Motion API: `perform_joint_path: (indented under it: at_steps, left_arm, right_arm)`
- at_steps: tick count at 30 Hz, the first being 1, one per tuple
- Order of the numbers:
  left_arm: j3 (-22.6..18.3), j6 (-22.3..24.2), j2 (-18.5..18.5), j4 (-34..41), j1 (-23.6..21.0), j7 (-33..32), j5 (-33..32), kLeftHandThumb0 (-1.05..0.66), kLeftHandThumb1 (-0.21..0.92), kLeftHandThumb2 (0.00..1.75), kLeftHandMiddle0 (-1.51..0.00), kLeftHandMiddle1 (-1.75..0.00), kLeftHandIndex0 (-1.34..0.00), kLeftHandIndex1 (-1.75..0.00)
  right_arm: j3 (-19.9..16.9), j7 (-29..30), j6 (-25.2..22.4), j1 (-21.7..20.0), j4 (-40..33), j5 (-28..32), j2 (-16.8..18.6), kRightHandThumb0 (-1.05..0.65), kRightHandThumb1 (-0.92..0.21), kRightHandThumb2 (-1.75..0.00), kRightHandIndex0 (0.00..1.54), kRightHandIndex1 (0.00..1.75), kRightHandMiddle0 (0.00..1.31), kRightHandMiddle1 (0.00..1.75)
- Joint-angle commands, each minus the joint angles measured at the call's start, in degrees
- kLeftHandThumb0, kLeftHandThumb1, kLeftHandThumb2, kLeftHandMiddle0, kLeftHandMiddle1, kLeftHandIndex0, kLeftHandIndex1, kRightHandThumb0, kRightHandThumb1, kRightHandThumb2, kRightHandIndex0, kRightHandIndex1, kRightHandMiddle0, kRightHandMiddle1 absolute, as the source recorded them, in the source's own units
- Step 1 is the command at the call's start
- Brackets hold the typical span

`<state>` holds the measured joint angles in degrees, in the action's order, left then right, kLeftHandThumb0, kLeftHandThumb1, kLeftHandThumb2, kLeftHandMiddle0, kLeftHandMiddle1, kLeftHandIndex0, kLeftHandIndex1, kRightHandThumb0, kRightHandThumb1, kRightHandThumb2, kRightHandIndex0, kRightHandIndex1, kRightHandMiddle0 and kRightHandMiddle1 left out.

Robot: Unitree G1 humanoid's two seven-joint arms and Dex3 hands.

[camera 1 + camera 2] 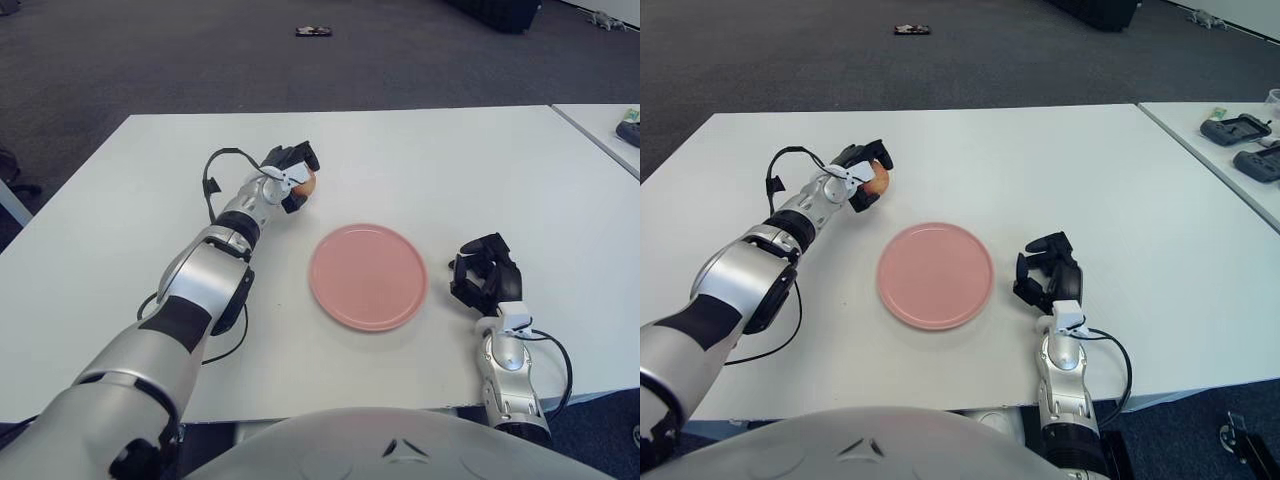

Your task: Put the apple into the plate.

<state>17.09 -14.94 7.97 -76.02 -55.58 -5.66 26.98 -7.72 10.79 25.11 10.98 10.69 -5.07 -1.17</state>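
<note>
Gripping the round apple, left hand flanks flat pink plate.

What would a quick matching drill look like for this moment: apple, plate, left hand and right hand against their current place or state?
Things:
1. apple
2. plate
3. left hand
4. right hand

States:
A. idle, beside the plate on its right
B. closed around the fruit, far-left of the plate
C. pink, nothing on it
D. held in the fingers

Pairs: 1-D, 2-C, 3-B, 4-A
</note>
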Motion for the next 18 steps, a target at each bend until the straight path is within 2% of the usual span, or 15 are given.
perform_joint_path:
  at_steps: [1, 9, 18]
  left_arm:
    - [-1.09, -1.63, 0.70, 1.25, -1.84, 0.44, -1.24, 0.00, -0.10, 1.75, -0.96, -1.62, -0.70, -1.75]
    - [-2.31, -5.00, 0.57, 3.66, -1.65, 0.52, -2.74, 0.00, -0.10, 1.75, -0.95, -1.64, -0.69, -1.75]
    - [-3.99, -12.14, 1.03, 10.91, 1.34, 2.24, -5.67, 0.00, -0.09, 1.75, -0.95, -1.65, -0.69, -1.75]
  right_arm:
    - [-0.19, 0.26, 0.59, -1.01, 0.90, 0.01, -0.08, -0.40, -0.57, -1.00, 0.60, 1.47, 0.41, 1.75]
    - [-0.20, 0.17, 0.42, -1.06, 1.00, 0.17, -0.06, -0.40, -0.58, -1.00, 0.59, 1.45, 0.41, 1.75]
    - [-0.18, -0.28, 0.12, -1.39, 1.21, 0.62, -0.15, -0.40, -0.58, -0.99, 0.60, 1.45, 0.41, 1.75]
